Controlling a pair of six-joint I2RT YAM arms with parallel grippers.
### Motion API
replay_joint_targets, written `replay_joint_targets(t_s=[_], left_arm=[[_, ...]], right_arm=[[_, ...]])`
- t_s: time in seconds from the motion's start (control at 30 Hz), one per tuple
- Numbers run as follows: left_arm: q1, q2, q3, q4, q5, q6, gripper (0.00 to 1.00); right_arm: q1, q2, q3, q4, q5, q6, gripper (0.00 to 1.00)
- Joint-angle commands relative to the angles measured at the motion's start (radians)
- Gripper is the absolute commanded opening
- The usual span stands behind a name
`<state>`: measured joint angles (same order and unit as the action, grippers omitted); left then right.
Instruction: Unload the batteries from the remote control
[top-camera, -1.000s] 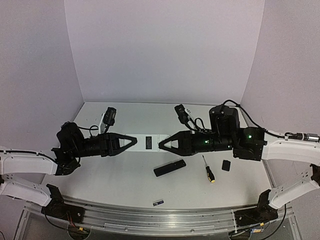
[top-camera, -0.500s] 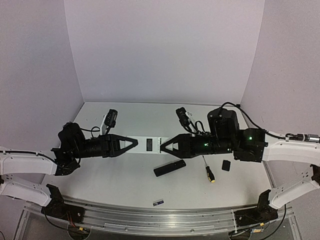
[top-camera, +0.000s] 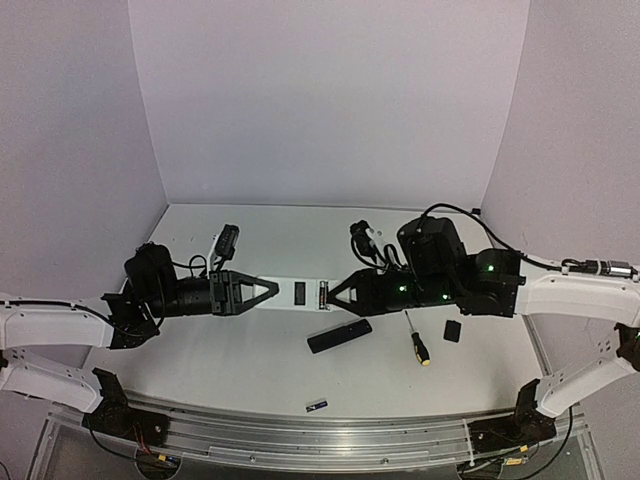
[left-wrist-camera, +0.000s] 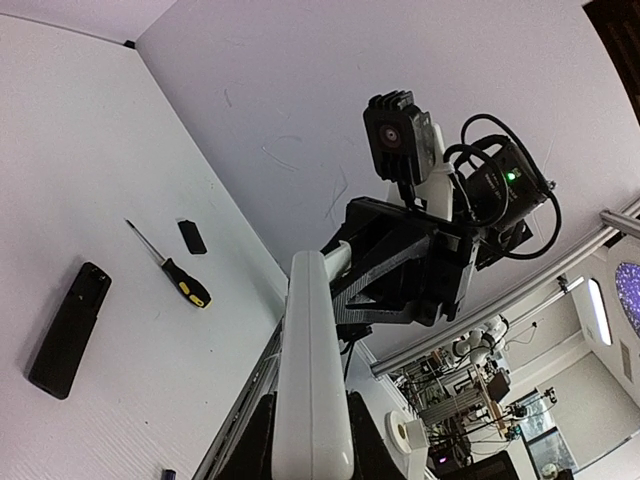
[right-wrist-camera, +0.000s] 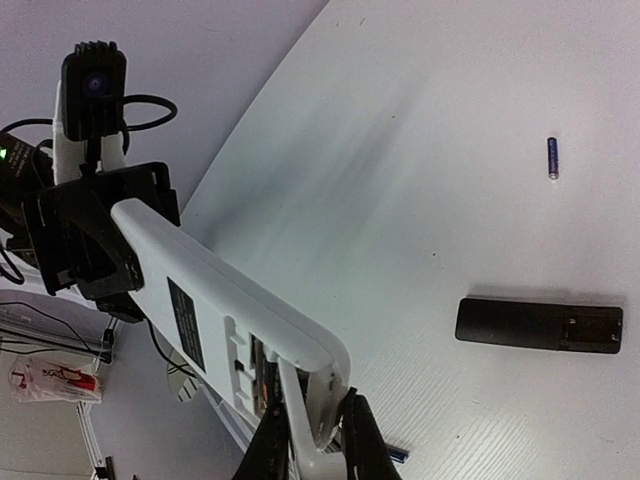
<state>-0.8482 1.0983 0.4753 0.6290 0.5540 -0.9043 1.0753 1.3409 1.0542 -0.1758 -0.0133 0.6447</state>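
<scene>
A white remote (top-camera: 296, 291) hangs in the air between both grippers. My left gripper (top-camera: 268, 291) is shut on its left end, and its fingers clamp the body in the left wrist view (left-wrist-camera: 310, 440). My right gripper (top-camera: 326, 293) is shut on the right end. In the right wrist view (right-wrist-camera: 312, 420) it pinches a thin white battery lid (right-wrist-camera: 300, 400) that stands off the open compartment (right-wrist-camera: 248, 362). The inside of the compartment is dark. One slim blue battery (top-camera: 317, 405) lies on the table near the front edge and also shows in the right wrist view (right-wrist-camera: 551, 158).
A black remote (top-camera: 339, 335) lies below the white one. A screwdriver (top-camera: 418, 340) with a yellow-and-black handle and a small flat black cover (top-camera: 452, 331) lie to its right. A small blue tip (right-wrist-camera: 398, 455) peeks out beside my right finger. Metal rails run along the table's front.
My right gripper was already shut on the remote's right end. It has moved slightly right and drawn the lid off the compartment. The left arm has shifted slightly right with the remote.
</scene>
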Motion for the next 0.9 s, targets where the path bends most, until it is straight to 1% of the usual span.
replay_joint_targets(t_s=[0.0, 0.07, 0.1, 0.23, 0.4, 0.47, 0.57, 0.7, 0.77, 0.87], left_arm=[[-0.008, 0.007, 0.08, -0.085, -0.035, 0.001, 0.0], [-0.008, 0.017, 0.08, -0.101, -0.06, -0.005, 0.0], [-0.007, 0.019, 0.08, -0.119, -0.081, -0.004, 0.0], [0.008, 0.036, 0.08, -0.203, -0.155, -0.013, 0.0], [0.099, 0.076, 0.042, -0.248, -0.144, -0.044, 0.0], [0.138, 0.088, 0.021, -0.249, -0.129, -0.043, 0.0], [0.188, 0.096, -0.002, -0.256, -0.109, -0.037, 0.0], [0.256, 0.13, -0.015, -0.273, -0.06, 0.0, 0.0], [0.285, 0.169, -0.017, -0.259, -0.001, 0.012, 0.0], [0.326, 0.248, 0.0, -0.249, 0.118, 0.033, 0.0]], right_arm=[[-0.012, 0.018, 0.052, -0.037, 0.06, -0.005, 0.07], [-0.012, 0.019, 0.05, -0.039, 0.058, -0.001, 0.01], [-0.012, 0.019, 0.049, -0.039, 0.055, -0.001, 0.0], [-0.014, 0.007, 0.043, -0.039, 0.044, -0.003, 0.0], [-0.061, -0.033, 0.001, -0.04, 0.038, 0.023, 0.0], [-0.121, -0.05, -0.033, -0.044, 0.023, 0.047, 0.0], [-0.27, -0.06, -0.102, -0.045, -0.063, 0.126, 0.0], [-0.403, -0.043, -0.153, -0.052, -0.053, 0.096, 0.0], [-0.474, -0.017, -0.168, -0.056, -0.047, 0.095, 0.0], [-0.576, 0.061, -0.164, -0.052, -0.102, 0.103, 0.0]])
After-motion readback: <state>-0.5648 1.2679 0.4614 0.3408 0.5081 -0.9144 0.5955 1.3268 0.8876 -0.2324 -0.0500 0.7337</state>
